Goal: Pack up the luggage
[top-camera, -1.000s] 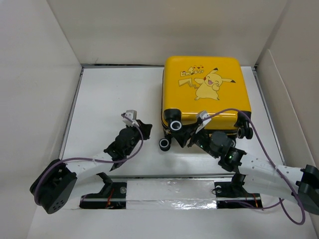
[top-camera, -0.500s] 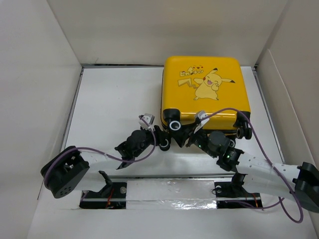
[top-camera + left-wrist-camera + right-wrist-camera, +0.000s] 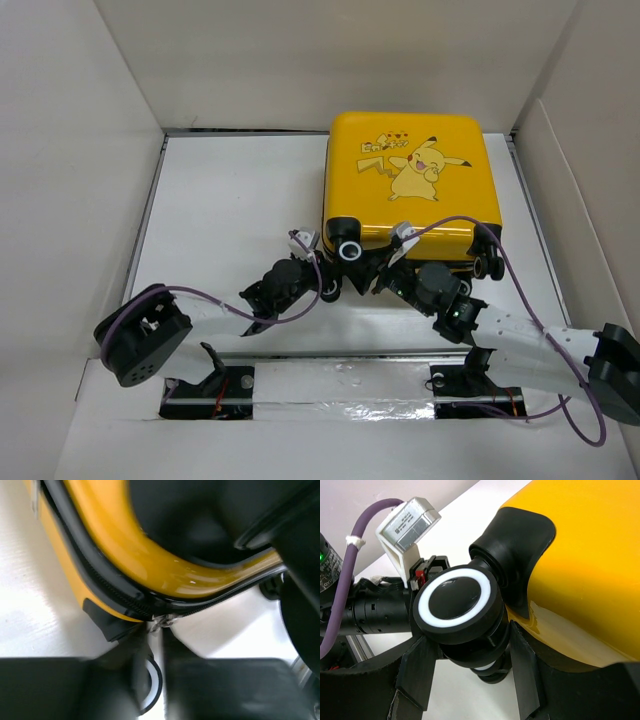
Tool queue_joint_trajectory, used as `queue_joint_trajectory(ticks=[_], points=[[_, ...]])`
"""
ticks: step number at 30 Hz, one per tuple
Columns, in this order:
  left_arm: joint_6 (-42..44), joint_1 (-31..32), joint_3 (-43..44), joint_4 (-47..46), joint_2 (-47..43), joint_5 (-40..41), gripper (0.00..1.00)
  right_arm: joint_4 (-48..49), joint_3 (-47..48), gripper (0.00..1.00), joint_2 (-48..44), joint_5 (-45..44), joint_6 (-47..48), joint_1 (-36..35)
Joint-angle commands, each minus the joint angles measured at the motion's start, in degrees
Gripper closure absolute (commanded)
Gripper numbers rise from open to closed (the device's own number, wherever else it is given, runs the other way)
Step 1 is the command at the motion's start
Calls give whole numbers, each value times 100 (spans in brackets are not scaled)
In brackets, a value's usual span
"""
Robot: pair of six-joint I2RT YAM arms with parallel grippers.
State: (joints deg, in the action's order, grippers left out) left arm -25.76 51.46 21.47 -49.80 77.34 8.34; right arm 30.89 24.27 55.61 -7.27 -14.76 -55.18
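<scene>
The luggage (image 3: 410, 200), a yellow hard-shell suitcase with a Pikachu print, lies flat and zipped at the back right. My right gripper (image 3: 368, 268) is at its near edge. In the right wrist view the right gripper (image 3: 467, 636) is shut on a black caster wheel (image 3: 454, 600) with a white ring, one finger on each side. My left gripper (image 3: 324, 282) is at the near-left corner. In the left wrist view the left gripper (image 3: 159, 636) has its jaws a narrow gap apart just below the silver zipper pull (image 3: 163, 622) on the black zipper (image 3: 100, 587).
White walls box the table (image 3: 220, 200) in on the left, back and right. Another pair of wheels (image 3: 490, 265) sticks out at the suitcase's near-right corner. A foil-taped strip (image 3: 350, 385) runs between the arm bases. The left arm's camera housing (image 3: 407, 527) sits close behind the held wheel.
The left arm has swung right, from mid-table to the suitcase's near-left corner. Its jaws went from shut to apart, then narrowed. The right arm and suitcase have not moved.
</scene>
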Motion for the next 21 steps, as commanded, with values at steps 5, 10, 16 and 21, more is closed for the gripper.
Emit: queue_joint_trajectory(ticks=[5, 10, 16, 21], points=[[45, -22, 331, -285, -149, 755, 100, 725, 218, 100, -121, 103, -255, -37], [228, -22, 182, 565, -754, 1336, 100, 664, 95, 100, -340, 23, -273, -37], [378, -390, -11, 1332, -1361, 1645, 100, 260, 7, 100, -788, 103, -229, -37], [589, -944, 172, 1386, -1310, 1566, 100, -214, 86, 100, -1070, 304, -80, -142]])
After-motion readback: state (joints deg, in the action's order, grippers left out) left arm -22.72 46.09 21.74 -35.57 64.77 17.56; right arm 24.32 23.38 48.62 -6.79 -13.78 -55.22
